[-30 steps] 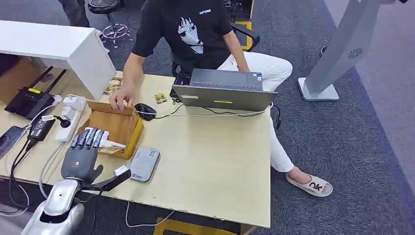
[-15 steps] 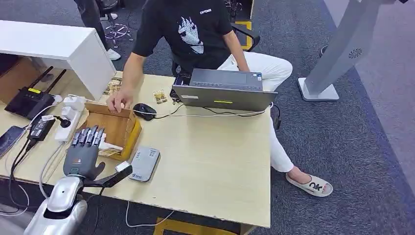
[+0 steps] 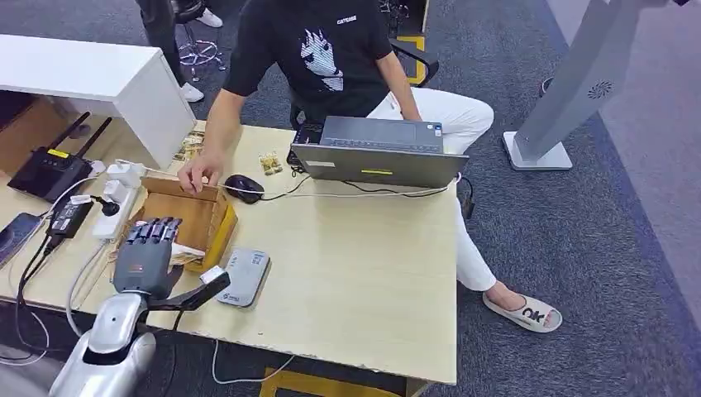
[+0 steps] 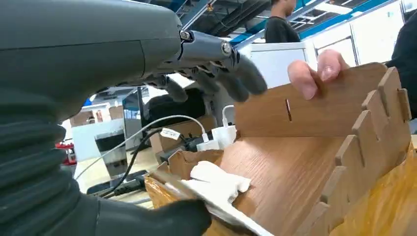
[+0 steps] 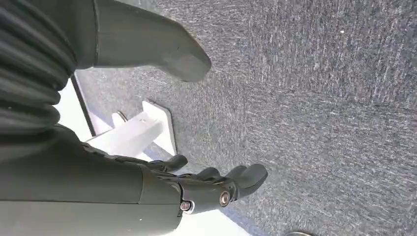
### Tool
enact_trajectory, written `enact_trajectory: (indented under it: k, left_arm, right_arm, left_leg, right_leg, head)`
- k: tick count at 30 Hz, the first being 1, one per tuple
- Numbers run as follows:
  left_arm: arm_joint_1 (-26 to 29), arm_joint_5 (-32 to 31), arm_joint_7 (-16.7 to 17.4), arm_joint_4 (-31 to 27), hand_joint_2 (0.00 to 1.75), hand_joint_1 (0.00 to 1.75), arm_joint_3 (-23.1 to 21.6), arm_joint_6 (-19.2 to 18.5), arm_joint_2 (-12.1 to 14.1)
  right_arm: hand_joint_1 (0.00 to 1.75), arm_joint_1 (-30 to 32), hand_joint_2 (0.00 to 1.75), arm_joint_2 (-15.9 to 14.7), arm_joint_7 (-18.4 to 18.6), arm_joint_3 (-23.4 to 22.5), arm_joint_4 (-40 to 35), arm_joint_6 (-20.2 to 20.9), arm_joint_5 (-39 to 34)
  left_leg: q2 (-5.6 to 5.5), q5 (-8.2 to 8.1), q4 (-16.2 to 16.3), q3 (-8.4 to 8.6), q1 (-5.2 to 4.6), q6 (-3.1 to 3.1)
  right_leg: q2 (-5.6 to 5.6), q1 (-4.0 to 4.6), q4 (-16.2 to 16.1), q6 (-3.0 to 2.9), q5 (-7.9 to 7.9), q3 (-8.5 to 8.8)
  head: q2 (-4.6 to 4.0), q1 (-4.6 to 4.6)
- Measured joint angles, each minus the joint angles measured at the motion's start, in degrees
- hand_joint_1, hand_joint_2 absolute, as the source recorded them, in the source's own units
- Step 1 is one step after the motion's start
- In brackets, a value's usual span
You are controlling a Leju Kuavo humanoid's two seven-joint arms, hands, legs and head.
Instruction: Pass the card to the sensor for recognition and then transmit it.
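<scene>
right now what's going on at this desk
The robot's left hand hovers over a wooden box near the desk's front edge, fingers spread, with a white-edged card and a crumpled white thing lying under it in the box. It has not gripped the card yet. A seated person's hand steadies the box's far wall. A grey card reader sits beside the box. The right hand hangs open above the carpet.

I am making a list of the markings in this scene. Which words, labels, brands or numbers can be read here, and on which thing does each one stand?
"OK": on the strap of the person's white slipper.
Small white word on the chest of the black T-shirt: too small to read.
Print on the grey card reader: too small to read.
Yellow label on the black router: blurred.
Strip label on the laptop: unreadable.
</scene>
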Motion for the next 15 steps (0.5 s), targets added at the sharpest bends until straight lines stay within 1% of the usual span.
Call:
enact_trajectory:
  k: [1,2,5,8,9,10,12,15]
  left_arm:
    - [-0.1,0.0,0.0,0.0,1.75,1.27,0.0,0.0,-0.1]
    - [-0.1,0.0,0.0,0.0,1.75,1.43,0.0,0.0,-0.2]
    - [-0.3,0.0,0.0,0.0,1.75,1.43,0.0,0.0,-0.5]
    - [-0.5,0.0,0.0,0.0,1.75,1.48,0.0,0.0,-0.7]
    - [-0.5,0.0,0.0,0.0,1.75,1.52,0.0,0.0,-0.7]
    - [-0.6,0.1,0.0,0.0,1.75,1.52,0.0,0.0,-0.7]
    - [-0.6,0.2,0.0,0.0,1.75,1.62,0.0,0.0,-0.7]
    - [-0.6,0.4,-0.1,0.0,1.75,1.66,0.0,-0.2,-0.6]
  right_arm:
    - [0.00,0.0,1.75,0.0,0.0,0.0,0.0,0.0,0.0]
    - [0.00,0.0,1.75,0.0,0.0,0.0,0.0,0.0,0.0]
    - [0.00,-0.1,1.75,0.0,0.0,0.0,0.0,0.0,0.0]
    - [0.00,-0.1,1.75,0.0,0.2,0.0,0.0,0.0,0.0]
    - [0.00,-0.1,1.75,0.0,0.2,0.0,0.0,0.0,0.0]
    - [0.00,-0.1,1.75,0.0,0.2,0.0,0.0,0.0,0.0]
    - [0.00,-0.1,1.75,0.0,0.2,0.0,0.0,0.0,0.1]
    - [0.00,-0.1,1.75,0.0,0.2,0.0,0.0,0.2,0.2]
  left_leg:
    - [0.00,0.00,0.0,0.00,0.00,0.00]
    - [0.00,0.00,0.0,0.00,0.00,0.00]
    - [0.00,0.00,0.0,-0.01,0.00,0.00]
    - [0.00,0.00,0.0,-0.01,0.00,0.00]
    - [0.00,0.00,0.0,-0.01,0.00,0.00]
    - [0.00,0.00,0.0,-0.01,0.00,0.00]
    - [0.00,0.00,0.0,-0.01,0.00,0.00]
    - [0.00,0.00,0.0,-0.01,0.00,0.00]
  right_leg:
    - [0.00,0.00,0.0,0.00,0.00,0.00]
    - [0.00,0.00,0.0,0.00,0.00,0.00]
    - [0.00,0.00,0.0,0.00,0.00,0.00]
    - [0.00,0.00,0.0,0.00,0.00,0.00]
    - [0.00,0.00,0.0,0.00,0.00,0.00]
    - [0.00,0.00,0.0,0.00,0.00,-0.01]
    - [0.00,0.00,0.0,0.00,0.00,0.00]
    - [0.00,0.00,0.0,0.00,0.00,0.00]
  head:
    - [0.00,-0.02]
    - [0.00,0.00]
    - [0.00,0.00]
    - [0.00,0.00]
    - [0.00,0.00]
    - [0.00,0.00]
    - [0.00,0.00]
    - [0.00,0.00]
